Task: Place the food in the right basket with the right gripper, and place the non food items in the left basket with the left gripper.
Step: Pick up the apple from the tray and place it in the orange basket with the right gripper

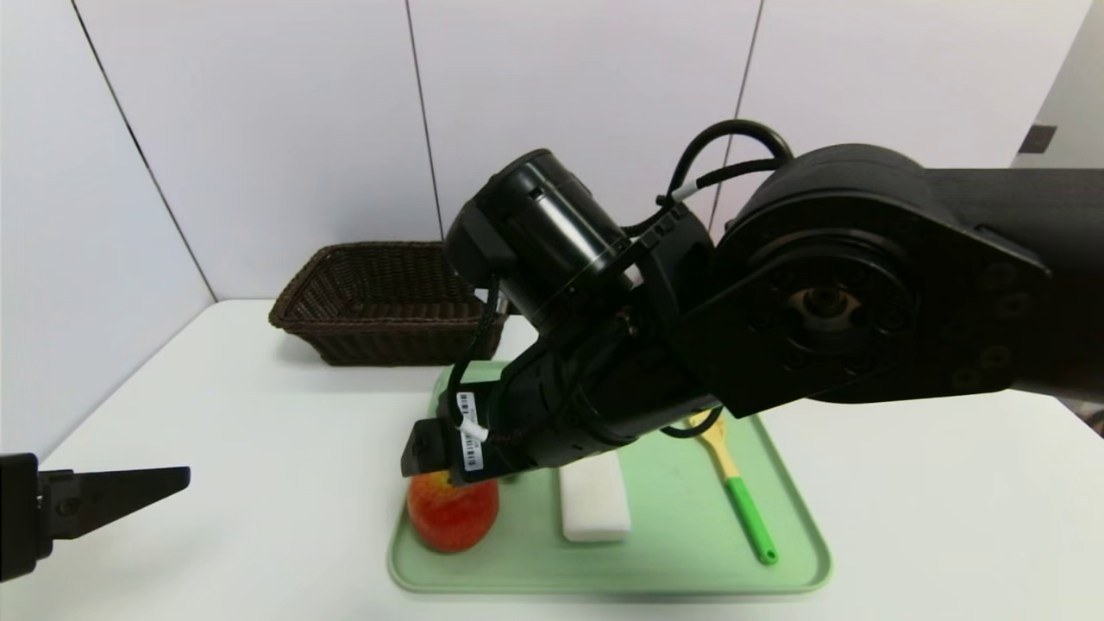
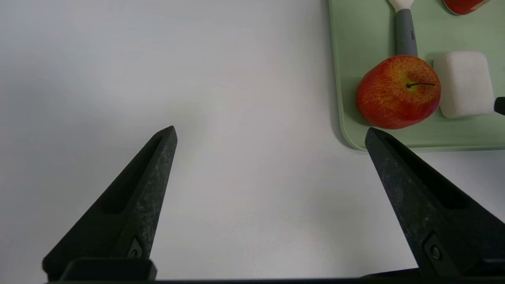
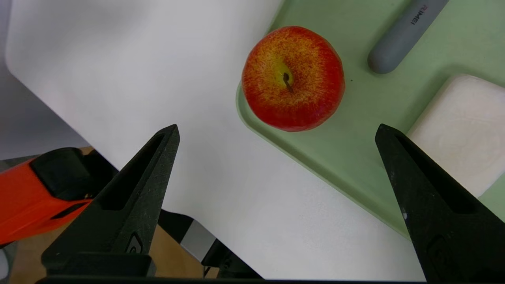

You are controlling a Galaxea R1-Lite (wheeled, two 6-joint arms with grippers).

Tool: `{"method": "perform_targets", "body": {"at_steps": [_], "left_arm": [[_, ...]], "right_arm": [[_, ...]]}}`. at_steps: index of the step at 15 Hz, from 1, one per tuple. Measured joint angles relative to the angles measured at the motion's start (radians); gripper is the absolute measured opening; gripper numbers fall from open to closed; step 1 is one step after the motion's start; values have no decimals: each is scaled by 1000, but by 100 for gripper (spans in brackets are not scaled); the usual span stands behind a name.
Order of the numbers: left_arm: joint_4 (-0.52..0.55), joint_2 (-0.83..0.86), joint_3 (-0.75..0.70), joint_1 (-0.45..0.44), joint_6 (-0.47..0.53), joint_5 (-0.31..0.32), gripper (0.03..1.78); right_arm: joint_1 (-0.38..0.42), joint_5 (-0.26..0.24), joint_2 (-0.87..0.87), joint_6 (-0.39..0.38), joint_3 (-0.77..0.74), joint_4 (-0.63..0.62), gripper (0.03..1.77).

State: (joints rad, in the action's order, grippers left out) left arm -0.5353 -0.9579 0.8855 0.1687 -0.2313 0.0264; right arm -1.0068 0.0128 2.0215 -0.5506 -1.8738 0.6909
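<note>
Filling most of the head view, the right arm reaches across the green tray [image 1: 802, 552] with the right gripper [image 3: 276, 134] hanging over its near left corner, jaws spread wide and nothing between them. Just ahead of those tips and a little below sits the apple [image 3: 292, 78], stem up, resting inside the tray's corner; in the head view the wrist housing hides its top. Being round, the apple has no long axis to line up with, so what matters is simply that it lies forward of the open jaws, not yet between them. I'd judge the coming move to be a short push forward and down to straddle it.

Beyond the apple from the gripper lie a grey handle [image 3: 402, 37] and a white block [image 3: 461, 130], the block just beside the far finger, so a careless descent could nudge it. A green-handled spatula [image 1: 742, 500] lies farther along the tray.

Off to the side, the left gripper [image 2: 270, 132] hovers over bare table [image 2: 197, 79], also released and empty, well apart from the tray. The right gripper is plainly nearer. A wicker basket [image 1: 371, 297] stands behind the tray.
</note>
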Motion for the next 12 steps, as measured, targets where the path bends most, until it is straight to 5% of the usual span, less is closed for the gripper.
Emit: {"method": "perform_targets", "body": {"at_steps": [12], "left_arm": [[0, 54, -63, 1, -19, 7, 169]], "right_arm": [[-89, -194, 140, 8, -74, -20, 171]]}}
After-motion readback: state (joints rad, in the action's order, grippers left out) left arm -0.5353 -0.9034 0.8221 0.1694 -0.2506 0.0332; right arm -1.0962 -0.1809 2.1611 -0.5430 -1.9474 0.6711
